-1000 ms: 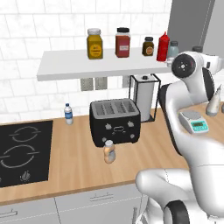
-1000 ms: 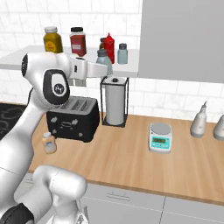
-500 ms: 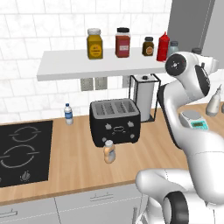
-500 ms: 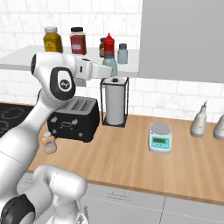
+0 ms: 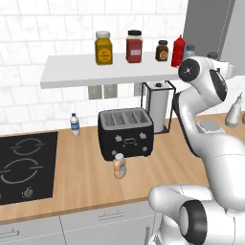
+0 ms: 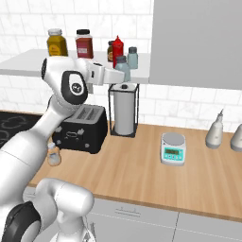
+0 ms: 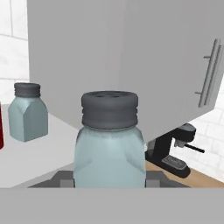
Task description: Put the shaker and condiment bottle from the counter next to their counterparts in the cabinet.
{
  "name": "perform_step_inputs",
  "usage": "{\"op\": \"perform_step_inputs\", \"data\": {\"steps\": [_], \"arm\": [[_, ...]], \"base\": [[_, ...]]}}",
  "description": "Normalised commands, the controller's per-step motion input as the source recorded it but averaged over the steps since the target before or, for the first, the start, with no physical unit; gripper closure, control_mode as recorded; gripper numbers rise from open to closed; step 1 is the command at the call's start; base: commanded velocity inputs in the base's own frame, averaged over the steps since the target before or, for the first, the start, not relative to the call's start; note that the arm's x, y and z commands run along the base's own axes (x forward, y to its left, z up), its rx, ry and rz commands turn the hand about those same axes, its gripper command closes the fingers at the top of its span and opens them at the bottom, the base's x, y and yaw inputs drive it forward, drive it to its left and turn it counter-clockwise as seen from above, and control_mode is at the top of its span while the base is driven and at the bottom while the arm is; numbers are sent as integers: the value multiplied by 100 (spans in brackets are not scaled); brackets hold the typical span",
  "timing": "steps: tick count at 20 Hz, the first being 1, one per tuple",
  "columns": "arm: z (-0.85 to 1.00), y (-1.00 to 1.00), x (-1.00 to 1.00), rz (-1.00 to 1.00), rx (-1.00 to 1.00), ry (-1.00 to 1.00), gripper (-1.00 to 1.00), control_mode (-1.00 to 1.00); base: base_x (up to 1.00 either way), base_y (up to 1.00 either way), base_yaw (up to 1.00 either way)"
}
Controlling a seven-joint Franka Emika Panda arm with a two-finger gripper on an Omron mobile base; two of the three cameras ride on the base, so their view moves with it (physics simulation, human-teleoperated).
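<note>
My gripper (image 6: 118,74) is shut on the shaker (image 6: 122,66), a pale blue-grey jar with a dark cap, and holds it upright at the front edge of the cabinet's white shelf (image 6: 28,64). In the hand view the held shaker (image 7: 109,148) is close up, with the counterpart shaker (image 7: 28,113) standing on the shelf to its left, against the grey cabinet panel (image 7: 87,52). That counterpart shaker (image 6: 133,56) stands beside the red squeeze bottle (image 6: 117,49). On the counter (image 5: 86,186), in front of the toaster, the small orange-brown condiment bottle (image 5: 119,166) stands upright.
A black toaster (image 5: 125,133), a paper towel holder (image 6: 124,109), a kitchen scale (image 6: 173,148) and a small water bottle (image 5: 74,124) stand on the counter. Yellow, red and brown spice jars (image 5: 103,48) line the shelf. A black hob (image 5: 24,167) is at the left.
The arm has carried the held shaker a little to the right along the shelf edge, closer to the counterpart shaker. The condiment bottle has not moved.
</note>
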Motion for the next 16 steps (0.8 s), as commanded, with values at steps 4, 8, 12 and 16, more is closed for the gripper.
{"op": "perform_step_inputs", "data": {"steps": [4,8,12,16], "arm": [[-24,0,32,0,0,0,100,-100],[-15,0,45,0,0,0,100,-100],[0,-5,61,0,0,0,100,-100],[-2,-16,62,0,0,0,100,-100]], "base": [[0,0,0],[0,0,0],[0,0,0],[0,0,0]]}}
